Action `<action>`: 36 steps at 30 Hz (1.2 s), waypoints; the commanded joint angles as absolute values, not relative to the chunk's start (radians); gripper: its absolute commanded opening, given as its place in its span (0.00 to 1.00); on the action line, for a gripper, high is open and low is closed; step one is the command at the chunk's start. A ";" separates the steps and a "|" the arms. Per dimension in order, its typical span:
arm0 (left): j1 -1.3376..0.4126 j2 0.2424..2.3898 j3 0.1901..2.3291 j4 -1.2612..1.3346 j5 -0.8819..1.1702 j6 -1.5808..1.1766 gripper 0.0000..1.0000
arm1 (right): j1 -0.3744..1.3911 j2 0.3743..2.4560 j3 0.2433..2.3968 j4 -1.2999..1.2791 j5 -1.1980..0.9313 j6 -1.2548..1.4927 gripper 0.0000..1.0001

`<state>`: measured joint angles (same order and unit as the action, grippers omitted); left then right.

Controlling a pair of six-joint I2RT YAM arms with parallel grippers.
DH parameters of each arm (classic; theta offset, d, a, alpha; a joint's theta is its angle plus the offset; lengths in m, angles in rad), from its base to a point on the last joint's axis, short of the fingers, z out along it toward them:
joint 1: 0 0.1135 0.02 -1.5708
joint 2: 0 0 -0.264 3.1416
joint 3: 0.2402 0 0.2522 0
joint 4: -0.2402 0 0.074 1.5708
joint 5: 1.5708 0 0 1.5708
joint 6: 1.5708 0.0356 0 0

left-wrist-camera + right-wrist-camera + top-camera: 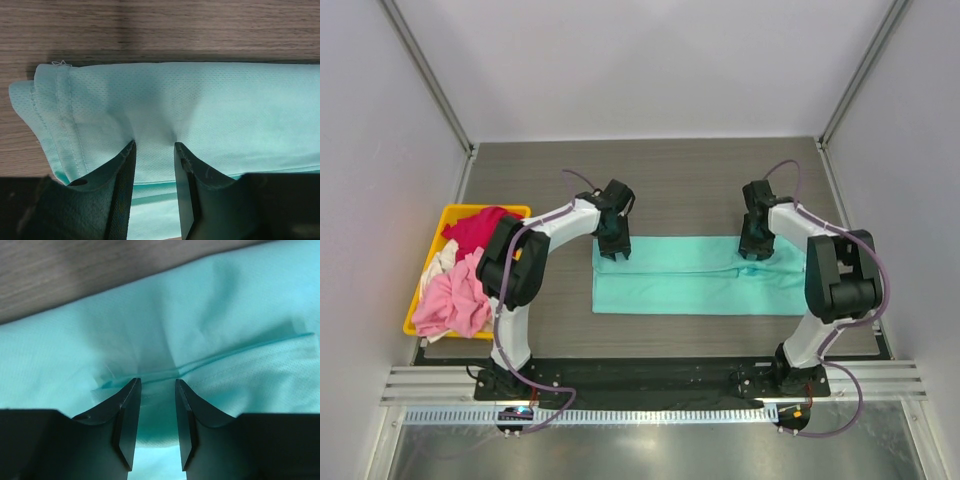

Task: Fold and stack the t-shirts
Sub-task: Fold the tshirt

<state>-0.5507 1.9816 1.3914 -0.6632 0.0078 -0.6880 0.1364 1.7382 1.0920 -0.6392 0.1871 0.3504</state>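
A teal t-shirt (pixel 690 290) lies folded into a long band across the middle of the table. My left gripper (pixel 614 250) stands on its far left end, and my right gripper (pixel 756 250) on its far right part. In the left wrist view the left gripper (pixel 155 145) is open, its tips pressing into the teal cloth (pixel 225 110) near the hemmed edge. The right gripper (pixel 158 381) is open too, its tips on a crease of the teal cloth (pixel 225 315). A light pink t-shirt (pixel 455 300), a magenta-red one (pixel 480 228) and a whitish one (pixel 440 262) lie heaped at the left.
The yellow bin (pixel 455 211) holding the heaped shirts stands at the table's left edge. White walls close in the table at left, right and back. A black base rail (pixel 640 372) runs along the near edge under both arms.
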 commanded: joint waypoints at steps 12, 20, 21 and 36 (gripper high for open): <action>-0.554 1.996 1.347 -0.618 -0.015 -0.683 0.39 | 0.147 1.266 0.807 -0.764 0.235 0.684 0.35; -0.555 1.962 1.350 -0.620 -0.011 -0.690 0.41 | 0.149 1.224 0.897 -0.730 0.287 0.697 0.39; -0.555 1.963 1.350 -0.623 -0.017 -0.690 0.41 | 0.149 1.245 0.922 -0.715 0.278 0.681 0.39; -0.555 1.970 1.322 -0.643 -0.035 -0.704 0.41 | 0.181 1.709 1.210 -0.563 0.074 0.312 0.41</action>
